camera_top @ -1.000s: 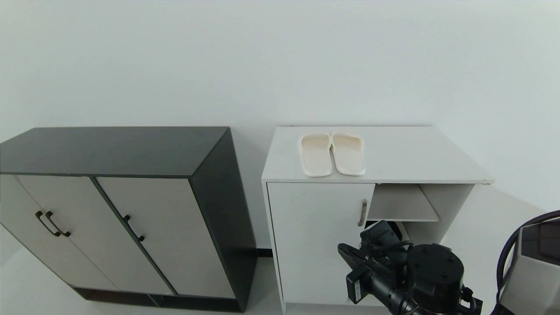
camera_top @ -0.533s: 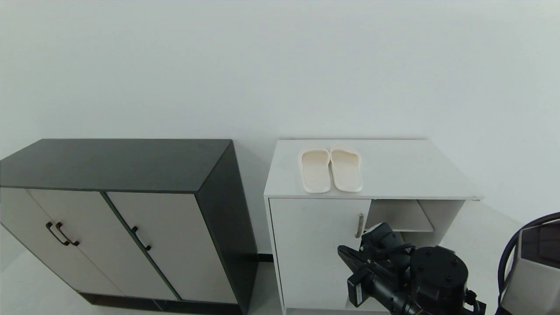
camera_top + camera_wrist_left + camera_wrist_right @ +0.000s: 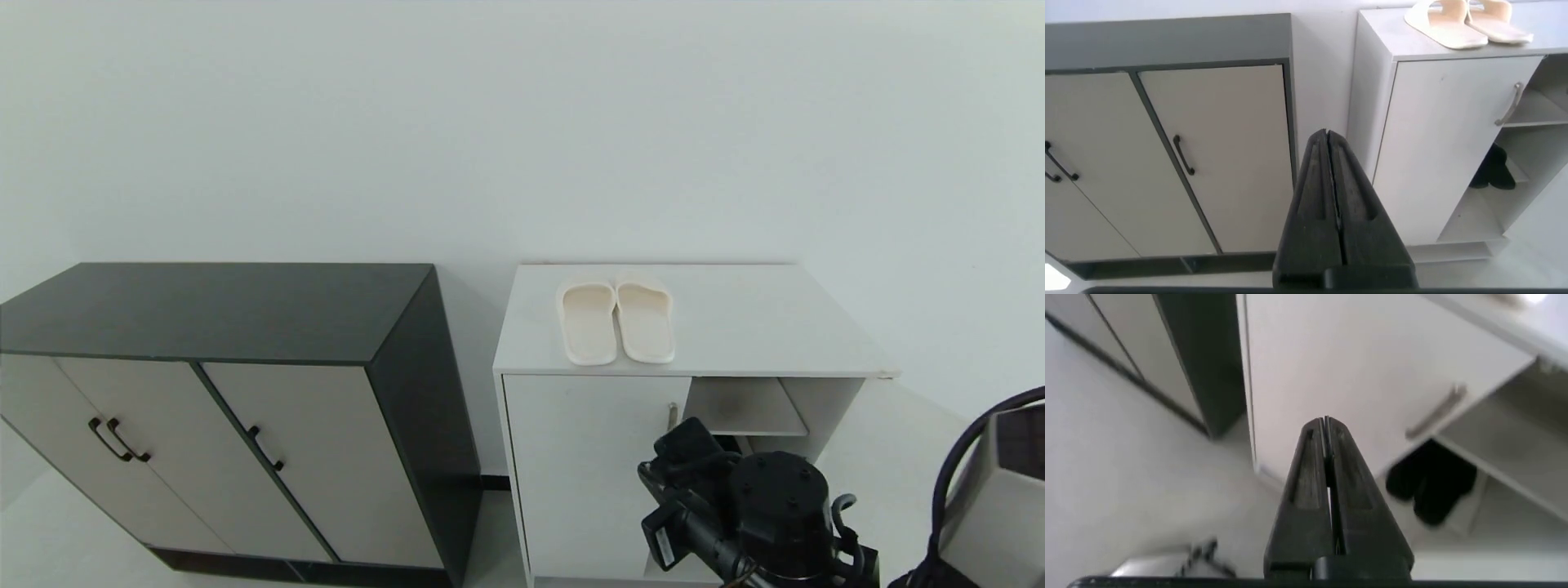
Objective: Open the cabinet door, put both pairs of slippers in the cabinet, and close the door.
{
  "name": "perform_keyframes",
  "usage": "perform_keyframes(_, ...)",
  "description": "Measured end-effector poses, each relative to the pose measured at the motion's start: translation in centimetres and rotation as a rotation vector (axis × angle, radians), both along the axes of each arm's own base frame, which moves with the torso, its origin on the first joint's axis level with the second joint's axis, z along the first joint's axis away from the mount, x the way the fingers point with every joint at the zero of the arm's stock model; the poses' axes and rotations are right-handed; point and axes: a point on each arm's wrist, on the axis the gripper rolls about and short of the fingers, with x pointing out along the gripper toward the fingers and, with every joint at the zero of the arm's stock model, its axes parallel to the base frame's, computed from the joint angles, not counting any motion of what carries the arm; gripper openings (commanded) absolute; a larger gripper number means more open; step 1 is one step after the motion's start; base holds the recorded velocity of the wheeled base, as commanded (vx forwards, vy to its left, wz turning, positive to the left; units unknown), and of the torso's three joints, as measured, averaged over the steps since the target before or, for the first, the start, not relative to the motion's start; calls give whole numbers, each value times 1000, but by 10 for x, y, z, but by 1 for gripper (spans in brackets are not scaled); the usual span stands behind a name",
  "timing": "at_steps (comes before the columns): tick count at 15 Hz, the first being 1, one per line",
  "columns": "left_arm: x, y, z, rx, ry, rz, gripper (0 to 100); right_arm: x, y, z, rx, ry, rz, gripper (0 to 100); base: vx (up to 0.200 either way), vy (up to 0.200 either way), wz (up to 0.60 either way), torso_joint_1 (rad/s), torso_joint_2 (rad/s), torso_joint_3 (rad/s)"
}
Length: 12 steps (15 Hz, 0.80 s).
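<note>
Floor [image 3: 49,539]: carries the white cabinet [image 3: 735,327] and, just beside it on the left, a dark cabinet [image 3: 204,310].
White cabinet top: a pair of cream slippers [image 3: 616,321], side by side, near the front edge.
Inner shelf [image 3: 747,408]: bare.
Short lower shelf: a pair of dark slippers [image 3: 1497,167] at the back.

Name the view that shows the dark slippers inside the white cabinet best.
Right wrist view: the dark slippers show nearest, both whole. Left wrist view has them farther off, smaller. In the head view the right arm stands before them.
</note>
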Motion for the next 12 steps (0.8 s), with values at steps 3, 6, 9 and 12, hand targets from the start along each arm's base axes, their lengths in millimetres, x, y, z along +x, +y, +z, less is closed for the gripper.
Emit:
perform_keyframes(3, 0, 0, 0, 10, 0, 0, 0, 1, 5, 36, -57, 159, -113, 0, 0, 0, 0, 0, 0, 0)
perform_keyframes(6, 0, 0, 0, 7, 0, -1, 0, 2, 17, 96, 76, 142, -266, 0, 0, 0, 0, 0, 0, 0)
perform_keyframes(9, 0, 0, 0, 5, 0, -2, 0, 6, 27, 120, 155, 88, -318, 0, 0, 0, 0, 0, 0, 0)
perform_keyframes(12, 0, 0, 0, 2, 0, -2, 0, 10, 32, 120, 185, 71, -327, 100, 0, 0, 0, 0, 0, 0)
